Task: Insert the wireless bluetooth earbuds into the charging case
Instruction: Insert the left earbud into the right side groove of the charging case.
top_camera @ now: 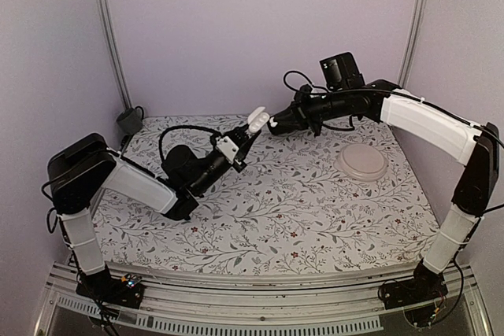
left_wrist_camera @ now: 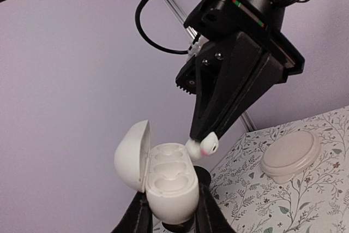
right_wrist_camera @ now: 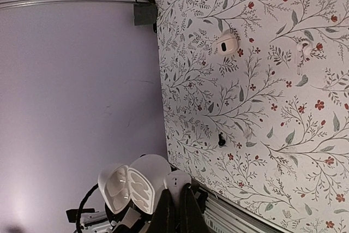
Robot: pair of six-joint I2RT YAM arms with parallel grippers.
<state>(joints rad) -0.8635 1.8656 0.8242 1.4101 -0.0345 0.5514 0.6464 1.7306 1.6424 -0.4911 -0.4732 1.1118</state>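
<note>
Left gripper (left_wrist_camera: 173, 219) clamps the open charging case (left_wrist_camera: 169, 181) aloft. Right gripper (left_wrist_camera: 200, 133), pinched on an earbud (left_wrist_camera: 202, 146), hangs at its 1 o'clock, beside the rim. Overhead they blur together. Only the right wrist shows a dark-spotted white lump (right_wrist_camera: 226, 43) on the surface (right_wrist_camera: 272, 113).

Top external: fixed high at the near edge, looking down and forward over the whole desk (top_camera: 315, 218). Left wrist: close behind the left pincer (left_wrist_camera: 172, 214), tilted upward past the open charging case (left_wrist_camera: 169, 181) toward the wall (left_wrist_camera: 65, 80), with a corner of desk at lower right. Right wrist: rolled sideways, well above the desk, looking down. Shared by all three: charging case and desk.
</note>
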